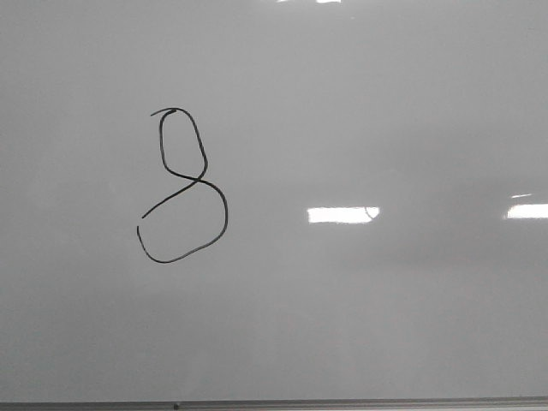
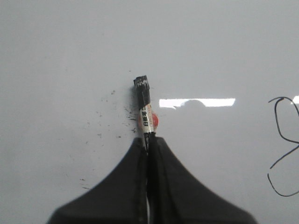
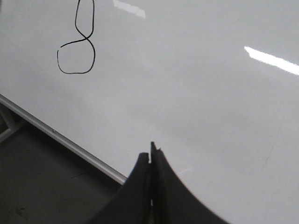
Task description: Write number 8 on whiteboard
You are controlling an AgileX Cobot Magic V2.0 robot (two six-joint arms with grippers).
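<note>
The number 8 (image 1: 181, 184) is a thin black line on the whiteboard (image 1: 360, 103), left of centre in the front view; its lower loop is open at the left. It also shows in the left wrist view (image 2: 282, 144) and the right wrist view (image 3: 78, 44). No arm shows in the front view. My left gripper (image 2: 149, 138) is shut on a marker (image 2: 145, 109) with a black tip, white and red label, held away from the figure over the board (image 2: 70, 56). My right gripper (image 3: 150, 156) is shut and empty above the board (image 3: 210, 116).
The board's thin grey bottom frame (image 1: 342, 402) runs along the near edge; it also shows in the right wrist view (image 3: 70, 144), with a dark surface (image 3: 42, 186) beyond it. Small black specks (image 2: 105, 116) mark the board near the marker. Bright light reflections (image 1: 342, 214) lie on the board.
</note>
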